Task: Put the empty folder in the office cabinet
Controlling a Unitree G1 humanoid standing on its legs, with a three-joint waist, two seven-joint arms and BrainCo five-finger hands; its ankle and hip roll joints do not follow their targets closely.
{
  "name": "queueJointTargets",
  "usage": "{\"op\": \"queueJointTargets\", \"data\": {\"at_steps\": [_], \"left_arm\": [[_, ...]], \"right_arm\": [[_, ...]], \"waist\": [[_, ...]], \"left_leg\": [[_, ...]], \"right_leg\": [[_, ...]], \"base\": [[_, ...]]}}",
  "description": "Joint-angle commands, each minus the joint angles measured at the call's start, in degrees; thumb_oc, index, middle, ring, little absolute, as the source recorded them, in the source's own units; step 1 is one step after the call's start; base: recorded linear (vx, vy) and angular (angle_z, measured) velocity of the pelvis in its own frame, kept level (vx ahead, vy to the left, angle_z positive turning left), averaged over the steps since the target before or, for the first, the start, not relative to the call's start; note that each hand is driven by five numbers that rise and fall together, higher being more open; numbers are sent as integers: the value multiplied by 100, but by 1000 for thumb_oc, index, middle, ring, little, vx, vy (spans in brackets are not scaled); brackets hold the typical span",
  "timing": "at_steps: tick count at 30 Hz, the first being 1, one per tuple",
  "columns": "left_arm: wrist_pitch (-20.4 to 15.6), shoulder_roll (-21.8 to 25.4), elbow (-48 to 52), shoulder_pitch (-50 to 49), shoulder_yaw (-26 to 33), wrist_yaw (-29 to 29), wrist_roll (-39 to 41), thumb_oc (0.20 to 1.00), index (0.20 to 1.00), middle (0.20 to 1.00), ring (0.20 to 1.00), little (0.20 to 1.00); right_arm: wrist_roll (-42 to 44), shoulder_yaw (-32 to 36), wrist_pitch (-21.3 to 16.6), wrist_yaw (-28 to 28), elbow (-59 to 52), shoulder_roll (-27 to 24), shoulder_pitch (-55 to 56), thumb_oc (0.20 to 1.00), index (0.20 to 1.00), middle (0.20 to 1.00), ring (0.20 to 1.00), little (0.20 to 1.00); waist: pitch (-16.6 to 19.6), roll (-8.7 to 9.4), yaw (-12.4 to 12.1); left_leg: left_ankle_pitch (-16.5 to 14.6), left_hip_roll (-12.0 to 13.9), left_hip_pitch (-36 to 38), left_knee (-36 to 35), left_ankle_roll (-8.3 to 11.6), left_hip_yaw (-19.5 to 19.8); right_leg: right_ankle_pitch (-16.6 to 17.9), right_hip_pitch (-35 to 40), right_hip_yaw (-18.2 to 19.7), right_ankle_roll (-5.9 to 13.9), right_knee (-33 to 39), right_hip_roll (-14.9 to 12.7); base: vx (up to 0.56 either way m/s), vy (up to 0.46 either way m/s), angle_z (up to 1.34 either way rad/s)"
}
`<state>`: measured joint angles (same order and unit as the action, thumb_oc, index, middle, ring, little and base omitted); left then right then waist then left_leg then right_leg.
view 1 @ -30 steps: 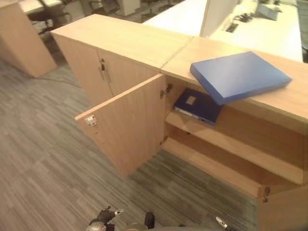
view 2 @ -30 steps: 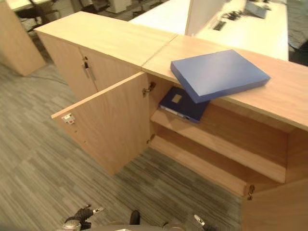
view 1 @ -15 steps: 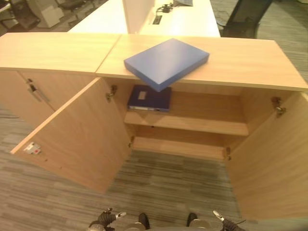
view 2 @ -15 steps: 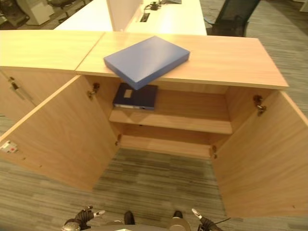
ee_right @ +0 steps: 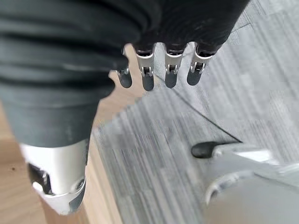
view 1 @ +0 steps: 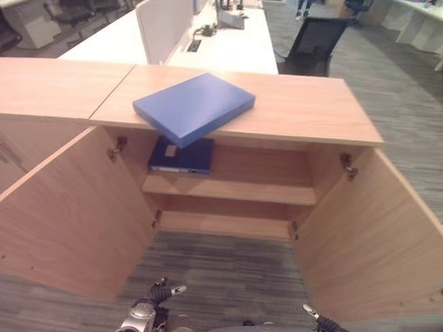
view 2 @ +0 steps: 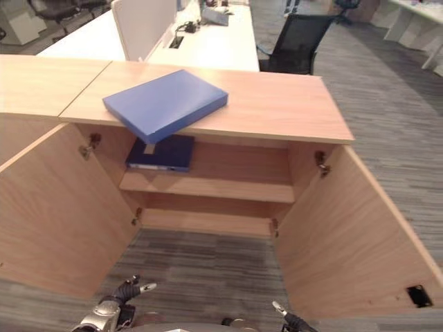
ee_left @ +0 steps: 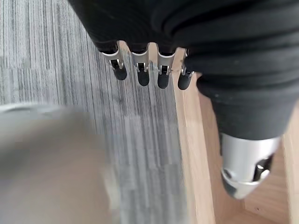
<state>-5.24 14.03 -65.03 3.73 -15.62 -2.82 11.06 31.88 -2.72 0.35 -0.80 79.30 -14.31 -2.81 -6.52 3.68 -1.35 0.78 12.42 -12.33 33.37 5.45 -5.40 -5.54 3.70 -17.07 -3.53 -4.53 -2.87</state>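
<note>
- The flat, stiff blue box folder [view 1: 193, 108] overhangs the open light-wood cabinet [view 1: 228, 190] top; probably light (empty, supposedly), best pinched by that edge.
- Left hand [ee_left: 140, 70] and right hand [ee_right: 159, 70] hang slack-fingered, holding nothing.

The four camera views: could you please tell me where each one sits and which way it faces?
Left eye view: on the head, looking down at the open cabinet and blue folder; left hand low.
Right eye view: beside it, same scene; right hand low.
Left wrist view: along the straight fingers toward the carpet.
Right wrist view: likewise, carpet past its fingers.
</note>
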Motion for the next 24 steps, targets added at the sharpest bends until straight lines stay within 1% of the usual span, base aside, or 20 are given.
{"op": "queueJointTargets", "data": {"at_steps": [1, 2, 3, 4, 5, 7, 8, 10, 12, 13, 14, 15, 16, 17, 18, 19, 20, 21, 23, 24], "left_arm": [[-118, -89, 109, 204, 58, -29, 161, 1000, 1000, 1000, 1000, 1000], [-97, -100, 85, 180, 74, -22, 174, 1000, 1000, 1000, 1000, 1000], [-98, -98, 61, 168, 77, -37, 175, 1000, 1000, 1000, 1000, 1000], [-100, -94, 34, 166, 86, -43, 182, 1000, 1000, 1000, 1000, 1000], [-102, -93, 13, 163, 81, -37, 197, 1000, 1000, 1000, 1000, 1000], [-104, -148, -152, 115, 139, -11, 227, 1000, 1000, 1000, 1000, 1000], [-104, -148, -152, 115, 138, -11, 227, 1000, 1000, 1000, 1000, 1000], [-107, -136, -208, 99, 162, -3, 185, 1000, 1000, 1000, 1000, 1000], [-114, -97, -203, 77, 205, 26, 172, 1000, 1000, 1000, 1000, 1000], [-114, -97, -203, 77, 204, 27, 172, 1000, 1000, 1000, 1000, 1000], [-100, -69, -187, 95, 221, 46, 154, 1000, 1000, 1000, 1000, 1000], [-102, -59, -160, 98, 219, 62, 161, 1000, 1000, 1000, 1000, 1000], [-93, -19, -52, 106, 218, 77, 177, 1000, 1000, 1000, 1000, 1000], [-82, 9, 7, 106, 220, 82, 197, 1000, 1000, 1000, 1000, 1000], [-82, 10, 7, 106, 220, 82, 197, 1000, 1000, 1000, 1000, 1000], [-84, 81, 168, 99, 225, 88, 282, 1000, 1000, 1000, 1000, 1000], [-83, 82, 169, 99, 225, 88, 282, 1000, 1000, 1000, 1000, 1000], [-93, 110, 329, 57, 258, 94, 388, 1000, 1000, 1000, 1000, 1000], [-110, 132, 437, 35, 310, 93, 508, 1000, 1000, 1000, 1000, 1000], [-129, 142, 518, 4, 345, 91, 640, 1000, 1000, 1000, 1000, 1000]], "right_arm": [[-283, -171, -37, -39, 135, -206, -167, 1000, 1000, 1000, 1000, 1000], [-307, -161, -32, -35, 126, -230, -153, 1000, 1000, 1000, 1000, 1000], [-342, -174, -31, -43, 116, -247, -149, 1000, 1000, 1000, 1000, 1000], [-376, -186, -35, -52, 97, -261, -154, 1000, 1000, 1000, 1000, 1000], [-400, -185, -33, -52, 98, -270, -148, 1000, 1000, 1000, 1000, 1000], [-513, -144, -30, 10, 103, -246, -95, 1000, 1000, 1000, 1000, 1000], [-513, -144, -30, 10, 103, -246, -95, 1000, 1000, 1000, 1000, 1000], [-514, -101, -30, 24, 114, -224, -62, 1000, 1000, 1000, 1000, 1000], [-591, -78, -2, 55, 165, -169, -37, 1000, 1000, 1000, 1000, 1000], [-591, -78, -2, 55, 165, -169, -37, 1000, 1000, 1000, 1000, 1000], [-612, -42, 3, 77, 154, -150, -44, 1000, 1000, 1000, 1000, 1000], [-616, -20, 8, 97, 146, -155, -40, 1000, 1000, 1000, 1000, 1000], [-587, 5, 16, 105, 95, -146, -34, 1000, 1000, 1000, 1000, 1000], [-577, 17, 29, 115, 83, -151, -44, 1000, 1000, 1000, 1000, 1000], [-577, 17, 30, 115, 83, -150, -44, 1000, 1000, 1000, 1000, 1000], [-542, 9, 17, 106, 20, -131, -71, 1000, 1000, 1000, 1000, 1000], [-542, 9, 17, 106, 19, -131, -71, 1000, 1000, 1000, 1000, 1000], [-508, -22, 5, 120, -15, -99, -65, 1000, 1000, 1000, 1000, 1000], [-476, -51, -2, 127, -30, -83, -85, 1000, 1000, 1000, 1000, 1000], [-428, -68, -13, 120, -41, -69, -96, 1000, 1000, 1000, 1000, 1000]], "waist": [[-273, 26, -54], [-254, 13, -95], [-248, -21, -128], [-253, -77, -170], [-263, -124, -207], [-93, -258, -230], [-94, -258, -231], [18, -273, -225], [135, -306, -259], [134, -305, -264], [163, -325, -277], [157, -339, -275], [77, -362, -253], [37, -377, -235], [38, -374, -238], [-68, -418, -216], [-65, -416, -218], [-102, -472, -195], [-118, -494, -154], [-136, -481, -132]], "left_leg": [[-757, -544, 337, -981, -400, -264], [-601, -557, 332, -1324, -341, -197], [-342, -569, 283, -1745, -248, -101], [114, -597, 117, -2201, -207, -8], [271, -591, 86, -2450, -144, 61], [204, -660, 358, -2827, -163, 189], [205, -660, 360, -2828, -163, 188], [132, -760, 525, -2896, -224, 120], [-65, -967, 815, -3013, -420, -13], [-66, -969, 819, -3015, -422, -19], [-190, -1101, 928, -3061, -550, -72], [-252, -1168, 977, -3064, -618, -96], [-365, -1310, 1064, -3038, -762, -124], [-386, -1359, 1093, -3038, -818, -121], [-386, -1361, 1092, -3038, -819, -124], [-429, -1411, 1117, -3017, -907, -123], [-429, -1412, 1113, -3016, -907, -125], [-426, -1395, 1187, -3075, -915, -115], [-370, -1400, 1223, -3170, -892, -16], [-336, -1428, 1258, -3236, -881, 46]], "right_leg": [[-69, 83, -75, 583, 245, -142], [-88, 123, -38, 599, 258, -151], [-123, 169, -21, 610, 272, -148], [-96, 179, -42, 591, 288, -142], [-141, 248, -12, 598, 269, -132], [-259, 439, 53, 703, 176, -245], [-259, 440, 53, 703, 176, -246], [-221, 486, 90, 766, 183, -370], [-103, 484, 156, 954, 108, -638], [-105, 483, 161, 956, 104, -641], [-44, 402, 208, 1062, -82, -800], [-1, 326, 205, 1106, -290, -909], [219, 101, 269, 1132, -871, -1145], [365, -3, 287, 1112, -1109, -1229], [362, -10, 292, 1114, -1116, -1232], [547, -235, 231, 1056, -1546, -1343], [544, -243, 234, 1056, -1553, -1346], [440, -417, 138, 970, -1582, -1281], [286, -524, 188, 925, -1277, -1033], [251, -569, 286, 926, -1047, -840]], "base": [[198, 85, 0], [195, 105, 0], [135, 145, -8], [143, 155, -14], [214, 230, -18], [332, 281, -33], [235, 211, -52], [215, 238, -33], [268, 369, -28], [183, 341, -21], [128, 301, -7], [165, 493, -3], [83, 377, -1], [43, 260, 0], [0, 212, -1], [-7, 148, 5], [12, 207, 7], [28, 63, 6], [41, 20, 3], [36, -30, 20]]}}
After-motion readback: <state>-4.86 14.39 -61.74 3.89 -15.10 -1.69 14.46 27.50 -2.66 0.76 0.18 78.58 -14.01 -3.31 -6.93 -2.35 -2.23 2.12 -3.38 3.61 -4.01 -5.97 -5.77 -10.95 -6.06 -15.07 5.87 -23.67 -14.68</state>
